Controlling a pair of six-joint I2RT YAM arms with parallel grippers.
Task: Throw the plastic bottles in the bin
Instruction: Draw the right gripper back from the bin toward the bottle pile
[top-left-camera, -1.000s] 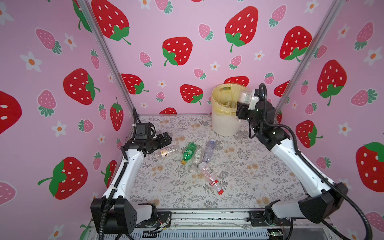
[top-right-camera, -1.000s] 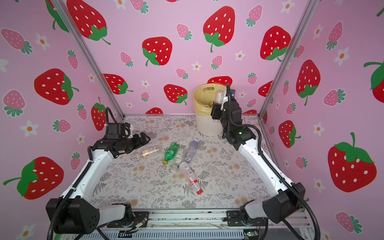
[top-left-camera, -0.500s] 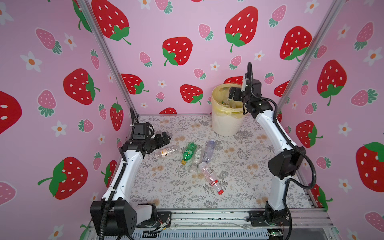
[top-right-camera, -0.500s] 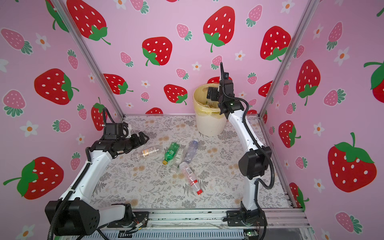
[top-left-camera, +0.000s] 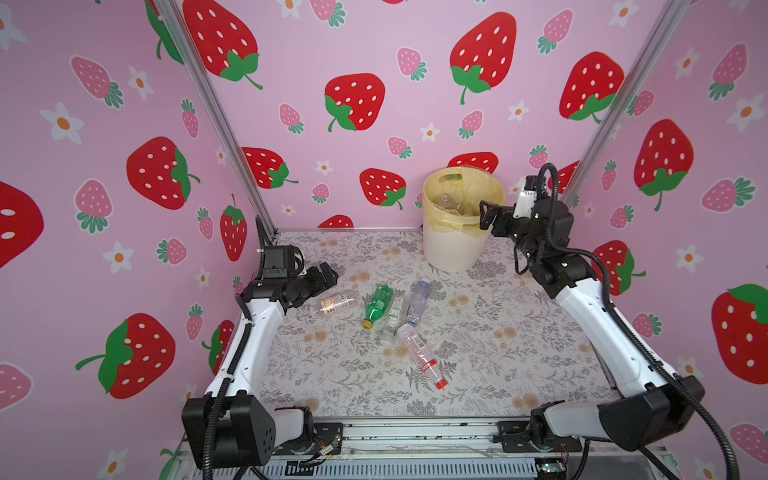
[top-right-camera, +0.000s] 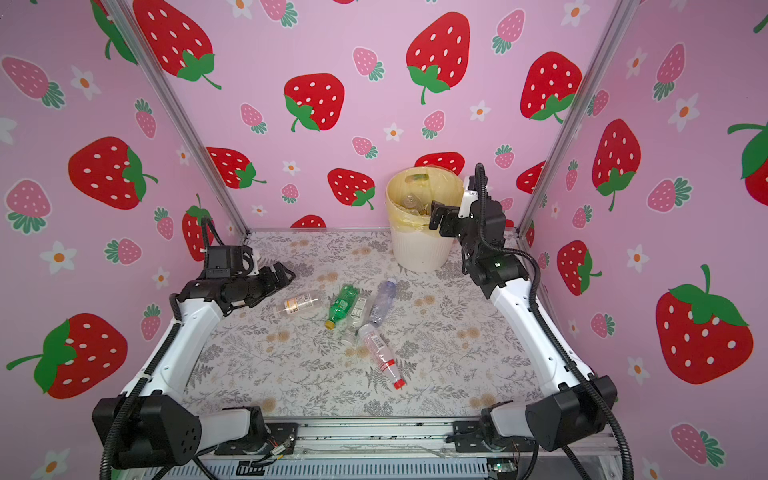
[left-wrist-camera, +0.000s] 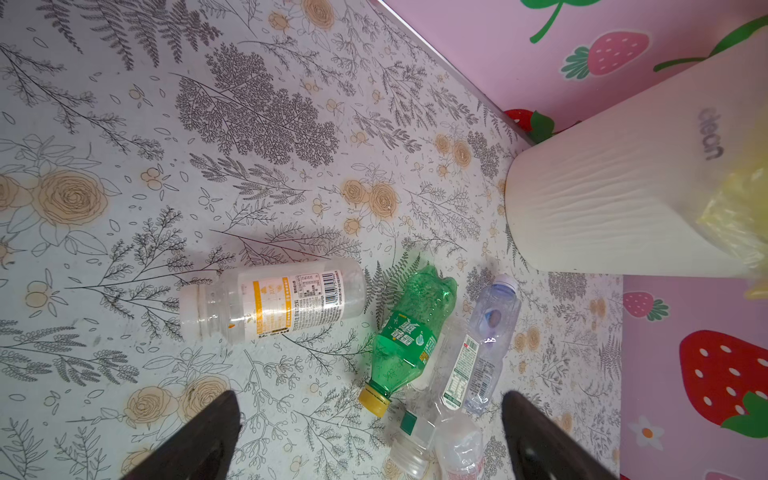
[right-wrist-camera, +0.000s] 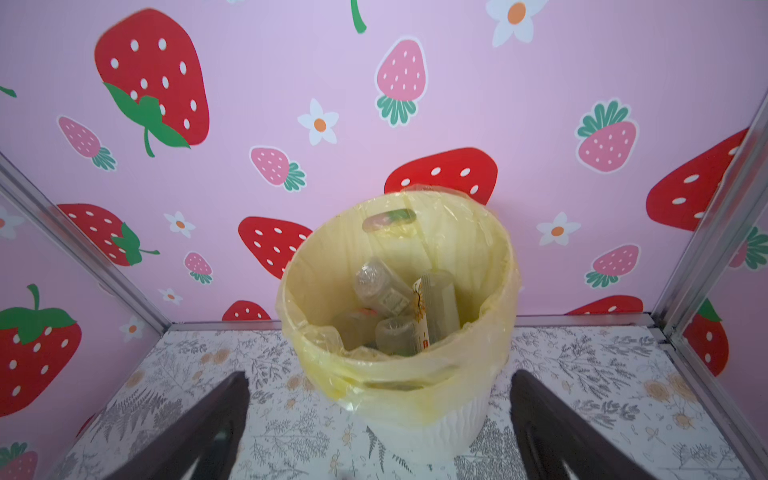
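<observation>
The cream ribbed bin (top-left-camera: 453, 251) (top-right-camera: 419, 254) (right-wrist-camera: 440, 424) with a yellow liner stands at the back and holds several clear plastic bottles (right-wrist-camera: 386, 291). My right gripper (top-left-camera: 484, 216) (top-right-camera: 435, 217) (right-wrist-camera: 380, 376) is open and empty beside its rim, on the right. Mid-table lie a clear orange-label bottle (top-left-camera: 334, 303) (left-wrist-camera: 274, 303), a green bottle (top-left-camera: 377, 305) (left-wrist-camera: 411, 332), a bluish clear bottle (top-left-camera: 417, 301) (left-wrist-camera: 492, 316) and a red-capped bottle (top-left-camera: 422, 355) (top-right-camera: 382, 357). My left gripper (top-left-camera: 328, 275) (top-right-camera: 286, 275) (left-wrist-camera: 370, 397) hovers open, just left of the orange-label bottle.
Pink strawberry walls close the table on three sides, with metal posts (top-left-camera: 224, 124) (top-left-camera: 602, 120) at the back corners. The bin (left-wrist-camera: 602, 199) sits close to the back wall. Another clear bottle with a white label (left-wrist-camera: 453, 374) lies between the green and bluish ones.
My right gripper brought a bottle up over the bin, opened, and has drawn back down to the bin's right side, empty. The left arm has barely moved.
</observation>
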